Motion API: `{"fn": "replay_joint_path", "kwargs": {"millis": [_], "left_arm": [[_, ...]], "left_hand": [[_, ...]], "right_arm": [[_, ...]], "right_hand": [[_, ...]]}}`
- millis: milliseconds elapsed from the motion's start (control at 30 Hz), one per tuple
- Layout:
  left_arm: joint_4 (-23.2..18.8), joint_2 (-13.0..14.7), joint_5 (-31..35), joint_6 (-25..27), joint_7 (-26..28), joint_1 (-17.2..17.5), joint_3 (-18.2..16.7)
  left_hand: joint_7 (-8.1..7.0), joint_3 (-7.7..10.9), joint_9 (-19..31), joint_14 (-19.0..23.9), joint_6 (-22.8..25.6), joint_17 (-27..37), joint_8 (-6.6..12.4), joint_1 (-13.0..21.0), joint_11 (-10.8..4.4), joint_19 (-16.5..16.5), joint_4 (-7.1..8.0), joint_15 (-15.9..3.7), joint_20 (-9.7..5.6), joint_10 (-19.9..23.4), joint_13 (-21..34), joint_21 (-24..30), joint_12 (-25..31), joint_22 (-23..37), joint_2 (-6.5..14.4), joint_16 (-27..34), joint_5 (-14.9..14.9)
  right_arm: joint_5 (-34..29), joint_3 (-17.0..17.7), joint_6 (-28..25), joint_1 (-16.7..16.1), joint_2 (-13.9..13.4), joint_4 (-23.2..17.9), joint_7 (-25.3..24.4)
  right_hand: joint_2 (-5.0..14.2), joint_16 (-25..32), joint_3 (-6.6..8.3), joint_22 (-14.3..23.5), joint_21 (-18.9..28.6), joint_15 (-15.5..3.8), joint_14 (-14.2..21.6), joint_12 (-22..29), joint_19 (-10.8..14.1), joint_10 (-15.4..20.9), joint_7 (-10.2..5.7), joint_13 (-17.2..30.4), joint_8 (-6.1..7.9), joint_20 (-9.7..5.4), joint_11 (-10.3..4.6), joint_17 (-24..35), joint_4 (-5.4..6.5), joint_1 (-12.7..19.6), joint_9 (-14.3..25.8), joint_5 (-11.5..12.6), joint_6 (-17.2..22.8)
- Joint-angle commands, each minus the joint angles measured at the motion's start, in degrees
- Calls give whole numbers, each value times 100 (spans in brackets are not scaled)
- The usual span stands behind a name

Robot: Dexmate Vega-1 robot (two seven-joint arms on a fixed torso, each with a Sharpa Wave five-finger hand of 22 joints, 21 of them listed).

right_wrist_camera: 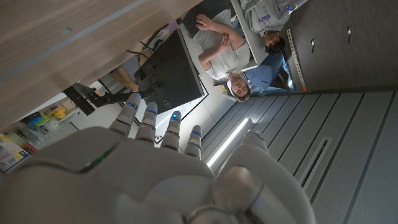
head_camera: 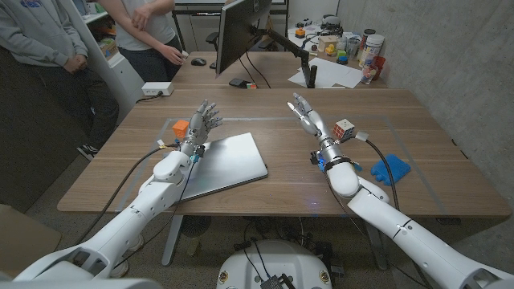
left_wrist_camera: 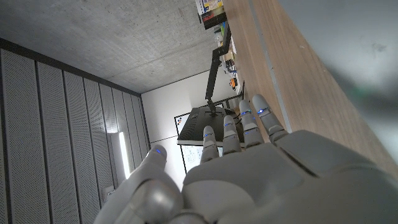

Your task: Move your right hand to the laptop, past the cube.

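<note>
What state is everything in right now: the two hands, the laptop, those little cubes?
Left hand: open, fingers apart, raised over the laptop's far left corner, holding nothing.
Right hand: open, fingers apart, raised, holding nothing.
Laptop: lid closed, flat on the table.
Puzzle cube: on the table beside the right wrist, untouched.
Orange cube: on the table by the left hand.
Blue cloth: crumpled, on the table.

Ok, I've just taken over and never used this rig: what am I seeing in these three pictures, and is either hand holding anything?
The wide picture comes from the robot's head, looking down at a wooden table. The two white arms end in hands. The left hand is raised over a closed grey laptop, beside an orange cube. The right hand is raised near a colourful puzzle cube and a blue cloth. The other two pictures are wrist cameras, turned over, looking along each hand's palm. Both hands are open and hold nothing.
</note>
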Motion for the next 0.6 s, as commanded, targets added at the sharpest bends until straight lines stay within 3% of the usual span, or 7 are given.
{"fn": "replay_joint_path", "kwargs": {"millis": [33,200,400,600], "left_arm": [[-536,221,166,-382,294,452,-228],[-1012,419,194,-531,478,818,-453],[-1235,519,245,-437,627,937,-547],[-1187,498,230,-379,598,894,-532]], "left_hand": [[-47,-2,14,-10,-2,29,40,-40,40,-288,-8,53,59,-12,32,13,22,21,-22,2,32],[-66,-26,13,12,94,33,72,-66,19,-292,0,52,58,42,28,6,40,22,-51,8,30],[-56,-34,12,36,121,35,78,-75,6,-292,5,48,58,61,26,3,45,23,-54,16,30],[-50,-37,11,27,100,35,65,-79,41,-293,7,42,57,42,22,-2,34,23,-53,9,29]], "right_arm": [[-1396,-715,-1126,241,248,-360,-262],[-1887,-1024,-1387,353,308,-423,-340],[-2905,-1541,-1709,382,305,-684,-499],[-3784,-2034,-1872,422,339,-858,-369]], "right_hand": [[16,-19,16,-1,-40,14,-50,-25,-74,-25,-13,19,0,19,-47,5,-47,91,4,-6,6],[58,-17,47,-15,-70,43,-39,-28,-108,-15,59,19,-23,21,-1,8,-65,109,6,0,-29],[73,-34,73,-29,-103,43,-70,-45,-142,-40,102,20,-52,22,115,8,-96,129,10,6,-88],[-8,-85,84,-44,-141,-60,-188,-101,-151,-179,-3,23,-73,21,18,3,-192,179,13,20,-150]]}}
